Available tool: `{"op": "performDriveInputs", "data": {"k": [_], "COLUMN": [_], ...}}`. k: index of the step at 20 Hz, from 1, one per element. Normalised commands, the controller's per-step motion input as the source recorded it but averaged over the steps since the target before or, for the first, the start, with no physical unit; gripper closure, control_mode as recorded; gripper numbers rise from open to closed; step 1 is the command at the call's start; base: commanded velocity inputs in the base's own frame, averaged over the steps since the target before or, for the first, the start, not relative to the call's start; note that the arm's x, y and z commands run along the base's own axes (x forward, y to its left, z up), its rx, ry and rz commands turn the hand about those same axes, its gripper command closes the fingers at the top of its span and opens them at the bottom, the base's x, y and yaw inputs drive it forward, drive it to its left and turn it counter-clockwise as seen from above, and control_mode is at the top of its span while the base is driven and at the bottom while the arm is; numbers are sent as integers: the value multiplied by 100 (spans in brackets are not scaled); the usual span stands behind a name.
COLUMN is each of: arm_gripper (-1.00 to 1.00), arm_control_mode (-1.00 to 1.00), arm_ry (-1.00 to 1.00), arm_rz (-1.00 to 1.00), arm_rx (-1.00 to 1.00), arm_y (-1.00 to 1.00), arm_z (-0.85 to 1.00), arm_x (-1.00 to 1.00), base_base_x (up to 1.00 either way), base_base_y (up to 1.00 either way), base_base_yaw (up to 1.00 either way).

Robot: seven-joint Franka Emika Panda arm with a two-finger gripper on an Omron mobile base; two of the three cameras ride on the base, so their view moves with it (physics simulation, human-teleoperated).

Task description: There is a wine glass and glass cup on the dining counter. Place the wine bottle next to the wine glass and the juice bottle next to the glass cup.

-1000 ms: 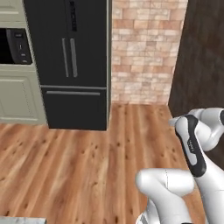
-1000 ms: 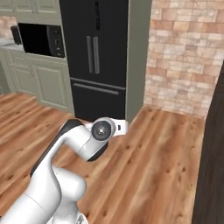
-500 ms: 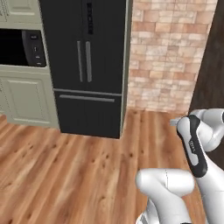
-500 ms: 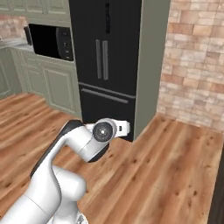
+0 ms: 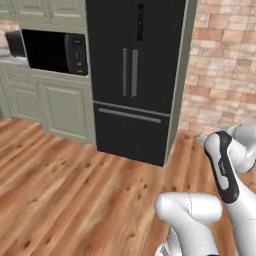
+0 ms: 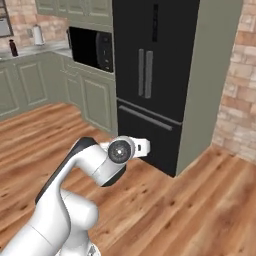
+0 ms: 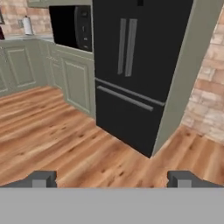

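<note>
My gripper [image 7: 112, 179] stands open, its two dark fingertips [image 7: 43, 178] wide apart with nothing between them, aimed at a black fridge [image 7: 131, 70]. The arm is folded close over the base, with its wrist [image 6: 122, 150] in front of the fridge's lower drawer. The wine glass, the glass cup, the dining counter, the wine bottle and the juice bottle are out of view. A small dark bottle [image 6: 13, 47] stands on a far worktop at the upper left, too small to tell which bottle it is.
The tall black fridge [image 5: 135, 75] stands straight ahead. A black microwave [image 5: 52, 50] sits over grey-green cabinets [image 5: 60, 107] to its left, and a brick wall [image 5: 225, 65] is on its right. Wooden floor [image 5: 75, 190] stretches between me and them. A white roll [image 6: 37, 35] stands near the small bottle.
The whole picture has slid to the right, so the base has turned left. The microwave and cabinets have come further into view. The arm keeps its pose and the gripper stays open.
</note>
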Motion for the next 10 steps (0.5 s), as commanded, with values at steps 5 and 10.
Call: {"op": "performDriveInputs", "data": {"k": [5, 10], "arm_gripper": [-100, -100], "arm_control_mode": [100, 100], "arm_ry": [0, 0], "arm_rz": [0, 0], "arm_rx": [0, 0], "arm_y": [0, 0], "arm_z": [0, 0], "arm_x": [0, 0], "base_base_x": [51, 51], "base_base_y": [2, 7], "base_base_yaw": [39, 36]}}
